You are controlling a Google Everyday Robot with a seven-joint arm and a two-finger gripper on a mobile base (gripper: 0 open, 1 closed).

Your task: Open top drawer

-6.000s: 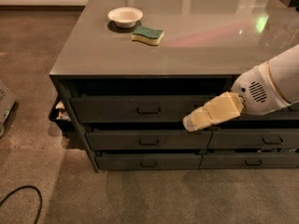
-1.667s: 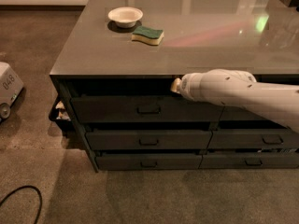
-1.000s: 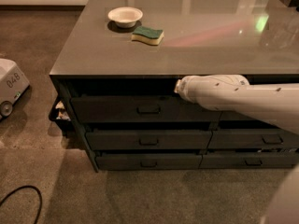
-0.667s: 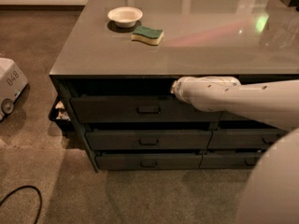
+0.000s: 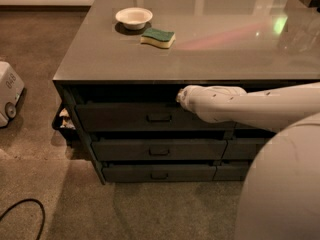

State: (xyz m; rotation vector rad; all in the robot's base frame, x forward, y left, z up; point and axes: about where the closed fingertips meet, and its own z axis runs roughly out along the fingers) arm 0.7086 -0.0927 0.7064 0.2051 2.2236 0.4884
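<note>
Brown carpet [image 5: 35,149] all round; grey counter top [image 5: 225,49] fills 12 o'clock; white arm [image 5: 260,106] enters from 3 o'clock; top drawer [image 5: 115,118] directly under the counter; gripper [image 5: 180,96] at the drawer's upper edge, 1 o'clock of the handle [image 5: 159,118], opening can't be told; bowl [image 5: 133,18], sponge [image 5: 157,37] at 11 o'clock.

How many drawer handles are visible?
3: top drawer, middle drawer, bottom drawer, all left column. Arm may hide others at right. Gripper is at the top drawer's upper edge.
</note>
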